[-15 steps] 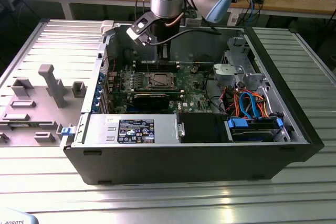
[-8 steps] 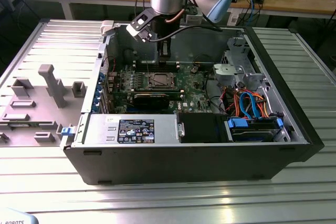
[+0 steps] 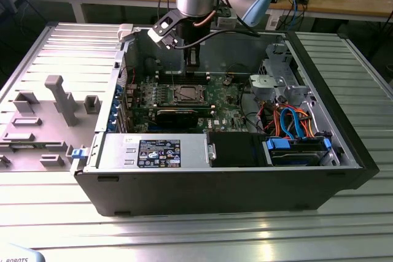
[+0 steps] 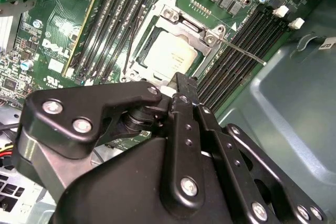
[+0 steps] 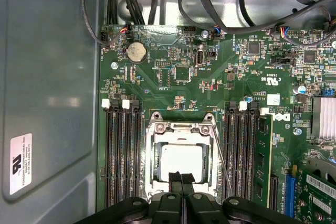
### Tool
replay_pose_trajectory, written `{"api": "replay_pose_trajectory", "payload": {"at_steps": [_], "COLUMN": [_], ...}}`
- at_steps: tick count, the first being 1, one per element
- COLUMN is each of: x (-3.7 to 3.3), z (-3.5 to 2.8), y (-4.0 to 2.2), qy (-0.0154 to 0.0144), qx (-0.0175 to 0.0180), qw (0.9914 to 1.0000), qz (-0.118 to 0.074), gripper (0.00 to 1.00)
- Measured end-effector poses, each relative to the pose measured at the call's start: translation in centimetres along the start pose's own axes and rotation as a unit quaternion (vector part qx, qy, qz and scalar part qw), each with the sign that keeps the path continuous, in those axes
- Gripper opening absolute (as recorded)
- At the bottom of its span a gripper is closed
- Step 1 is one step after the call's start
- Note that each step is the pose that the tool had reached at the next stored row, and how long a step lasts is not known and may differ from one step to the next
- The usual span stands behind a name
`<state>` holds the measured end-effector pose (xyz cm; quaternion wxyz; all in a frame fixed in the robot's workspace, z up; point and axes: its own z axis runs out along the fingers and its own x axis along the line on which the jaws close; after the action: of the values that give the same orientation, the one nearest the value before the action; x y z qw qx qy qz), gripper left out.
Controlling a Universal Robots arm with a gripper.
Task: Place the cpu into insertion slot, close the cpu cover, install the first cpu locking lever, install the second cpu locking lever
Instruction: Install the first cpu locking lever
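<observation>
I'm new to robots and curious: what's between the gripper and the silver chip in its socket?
Nothing: in the exterior view the gripper hangs above the cpu, with bare air between them. The gripper is shut.

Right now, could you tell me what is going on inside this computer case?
The robot arm's black gripper, jaws together, hangs over the green motherboard in the open black computer case. Its tips are at the edge of the silver-grey square cpu, which lies seated with the silvery metal frame cover down around it. A thin metal lever angles out alongside.
</observation>
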<state>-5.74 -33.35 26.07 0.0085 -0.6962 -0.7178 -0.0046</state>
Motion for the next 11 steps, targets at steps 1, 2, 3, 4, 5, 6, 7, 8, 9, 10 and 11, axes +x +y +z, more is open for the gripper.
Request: {"api": "replay_pose_trajectory", "payload": {"at_steps": [1, 2, 3, 4, 5, 6, 7, 8, 9, 10, 11], "x": [0.00, 0.00, 0.00, 0.00, 0.00, 0.00, 0.00, 0.00, 0.00, 0.00, 0.00], "z": [0.00, 0.00, 0.00, -0.01, -0.01, 0.00, 0.00, 0.00, 0.00, 0.00, 0.00], "y": [0.00, 0.00, 0.00, -0.01, 0.00, 0.00, 0.00, 0.00, 0.00, 0.00, 0.00], "qy": [0.0000, 0.0000, -0.0001, -0.0002, -0.0002, -0.0002, -0.0003, -0.0004, -0.0004, -0.0004, -0.0004], "qx": [0.0000, 0.0001, 0.0002, 0.0004, 0.0006, 0.0008, 0.0010, 0.0012, 0.0013, 0.0015, 0.0016], "qw": [1.00000, 1.00000, 0.99997, 0.99983, 0.99959, 0.99923, 0.99879, 0.99808, 0.99749, 0.99680, 0.99666], "qz": [-0.001, -0.003, -0.007, -0.018, -0.029, -0.039, -0.049, -0.062, -0.071, -0.080, -0.082], "gripper": [0.11, 0.11, 0.11, 0.11, 0.11, 0.11, 0.11, 0.11, 0.11, 0.11, 0.11]}}
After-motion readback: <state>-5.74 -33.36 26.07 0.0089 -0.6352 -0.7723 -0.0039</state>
